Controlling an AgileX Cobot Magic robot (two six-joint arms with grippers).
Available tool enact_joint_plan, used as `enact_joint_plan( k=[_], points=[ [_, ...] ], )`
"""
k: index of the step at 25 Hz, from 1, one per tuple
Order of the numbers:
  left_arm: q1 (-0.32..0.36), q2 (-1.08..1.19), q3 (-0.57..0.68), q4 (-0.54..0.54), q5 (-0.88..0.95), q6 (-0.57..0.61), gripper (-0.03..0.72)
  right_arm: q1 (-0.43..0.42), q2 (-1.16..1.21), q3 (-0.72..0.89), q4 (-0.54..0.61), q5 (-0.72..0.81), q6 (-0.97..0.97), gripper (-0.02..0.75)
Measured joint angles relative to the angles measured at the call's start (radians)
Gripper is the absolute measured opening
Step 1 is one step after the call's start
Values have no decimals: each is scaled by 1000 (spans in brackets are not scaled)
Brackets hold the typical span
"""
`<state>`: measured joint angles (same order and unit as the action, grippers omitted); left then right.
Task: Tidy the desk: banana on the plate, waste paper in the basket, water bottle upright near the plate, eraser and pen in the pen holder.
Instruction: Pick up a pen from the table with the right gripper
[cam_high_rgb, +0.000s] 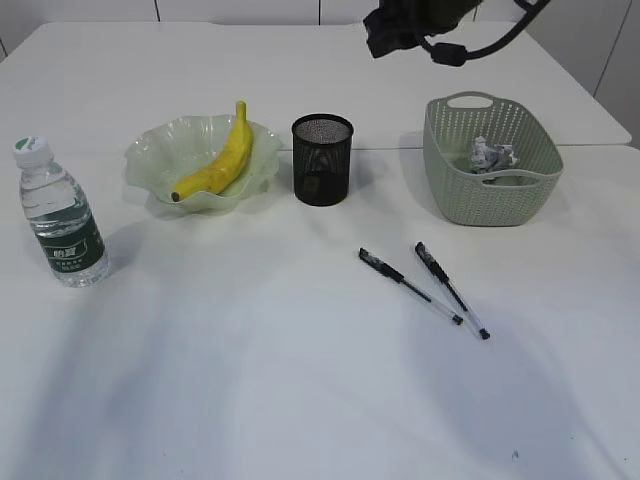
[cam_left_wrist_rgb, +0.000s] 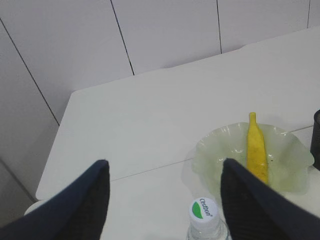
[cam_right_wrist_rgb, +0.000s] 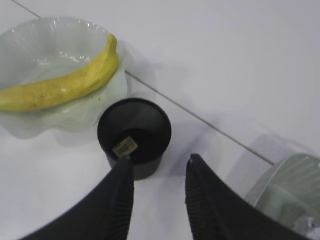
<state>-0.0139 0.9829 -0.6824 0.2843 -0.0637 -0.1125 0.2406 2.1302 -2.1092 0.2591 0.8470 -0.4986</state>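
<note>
Although most of the tidying looks done, two pens remain on the worktop (cam_high_rgb: 300, 400), so pen pickup is judged the step in hand. At the far left the water bottle (cam_high_rgb: 60, 215) stands upright, near the plate (cam_high_rgb: 160, 160), on which the banana (cam_high_rgb: 218, 160) lies. The left gripper (cam_left_wrist_rgb: 162, 200) points nearly level, with the bottle ahead of it, its jaws apart and holding nothing. Just right of the plate stands the mesh pen holder (cam_high_rgb: 322, 160), inside which a small pale block, probably the eraser (cam_right_wrist_rgb: 125, 147), is seen. The right gripper (cam_right_wrist_rgb: 157, 195) is moving high above the table, between the holder and the basket, its jaws partly apart and empty. The two pens (cam_high_rgb: 410, 285) lie near each other, slanted, in front of the basket (cam_high_rgb: 490, 160), where the waste paper (cam_high_rgb: 492, 155) rests. One pen should be approached from above with the jaws set across its barrel, away from its neighbour, then tipped upright before release into the holder.
</note>
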Motion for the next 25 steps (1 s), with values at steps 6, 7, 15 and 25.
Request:
enact_joint_plan(
  k=[6,7,15,25],
  points=[
    [0,-2,0,-65,25,-18,494,-3,-2,0,-44,124,62,265],
    [0,-2,0,-73,30,-18,494,-3,-2,0,-46,132,69,265],
    [0,-57,0,-131,91,-18,494,-3,-2,0,-65,237,103,265],
    [0,-80,-81,-135,219,-18,494,-3,-2,0,-162,383,165,265]
  ],
)
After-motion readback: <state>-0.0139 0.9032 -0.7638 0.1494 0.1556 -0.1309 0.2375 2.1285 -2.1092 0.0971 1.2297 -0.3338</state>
